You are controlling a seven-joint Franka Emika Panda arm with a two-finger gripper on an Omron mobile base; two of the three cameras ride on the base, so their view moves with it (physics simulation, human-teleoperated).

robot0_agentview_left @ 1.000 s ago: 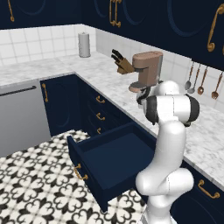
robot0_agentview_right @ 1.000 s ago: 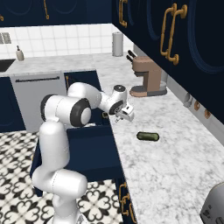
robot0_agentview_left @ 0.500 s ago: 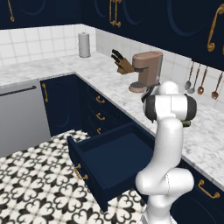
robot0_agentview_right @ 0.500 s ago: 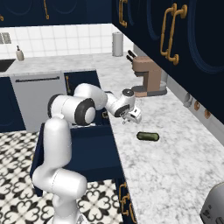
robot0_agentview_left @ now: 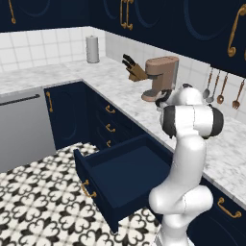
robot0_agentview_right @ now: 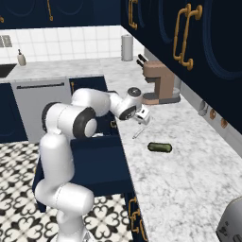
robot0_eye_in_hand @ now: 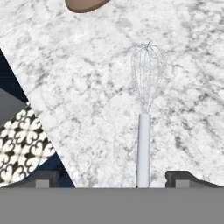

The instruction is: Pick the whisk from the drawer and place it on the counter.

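1. Right now the whisk [robot0_eye_in_hand: 143, 131] lies flat on the counter [robot0_agentview_right: 189, 179] near its front edge, lined up between the spread fingertips [robot0_eye_in_hand: 43, 178] of the gripper [robot0_agentview_right: 142, 116], which grips nothing.
2. Above the open drawer's [robot0_agentview_left: 120, 182] far side, the arm reaches across to the worktop, hand low beside the brown coffee machine [robot0_agentview_right: 158, 82].

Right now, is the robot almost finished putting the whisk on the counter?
Nearly. The whisk is out of the open drawer and over the marble counter, near the coffee machine. In hand: the tool has its fingertips spread either side of the white handle, so it looks let go, though I cannot tell if the whisk lies flat. Left: probably just lifting the arm away.
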